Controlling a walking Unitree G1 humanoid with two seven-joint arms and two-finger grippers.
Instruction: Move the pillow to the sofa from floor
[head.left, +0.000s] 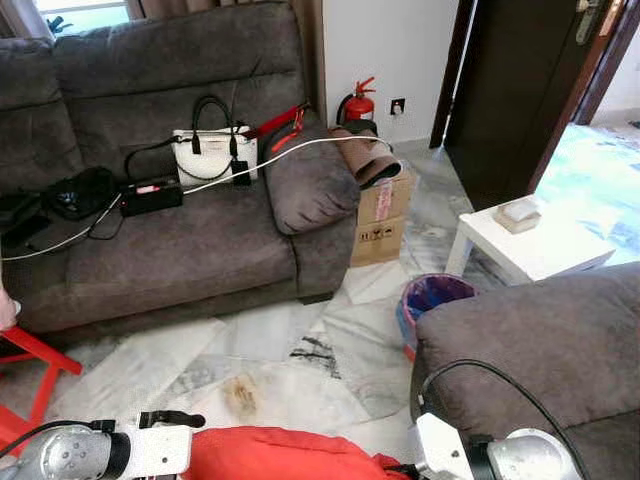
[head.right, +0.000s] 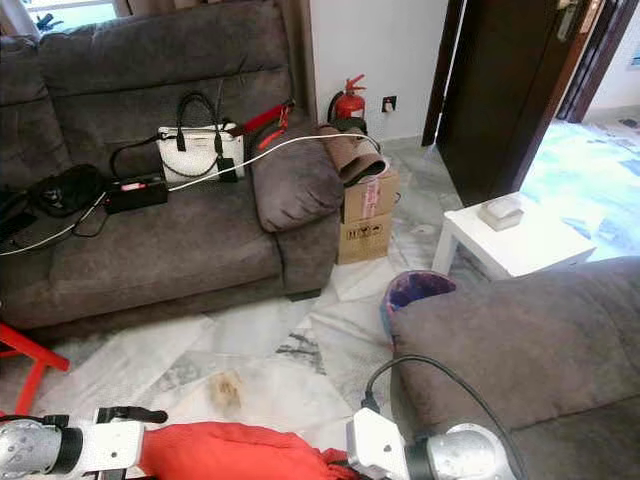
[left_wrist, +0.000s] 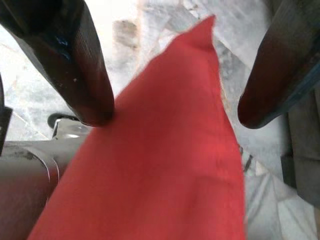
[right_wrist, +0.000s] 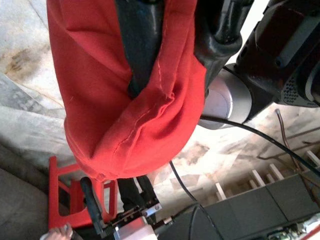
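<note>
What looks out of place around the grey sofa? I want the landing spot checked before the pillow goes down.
The sofa seat is cluttered: a white handbag, a black box and a white cable trailing over the armrest. A brownish stain marks the floor. The red pillow is off the floor, the right gripper shut on it.

We are seeing pillow (right_wrist: 125, 100) as matt red cloth with stitched seam; sofa (head.left: 170, 250) showing soft grey suede-like fabric; floor (head.left: 300, 350) gleaming as glossy marble tile; box (head.left: 380, 215) looking like plain brown cardboard.
</note>
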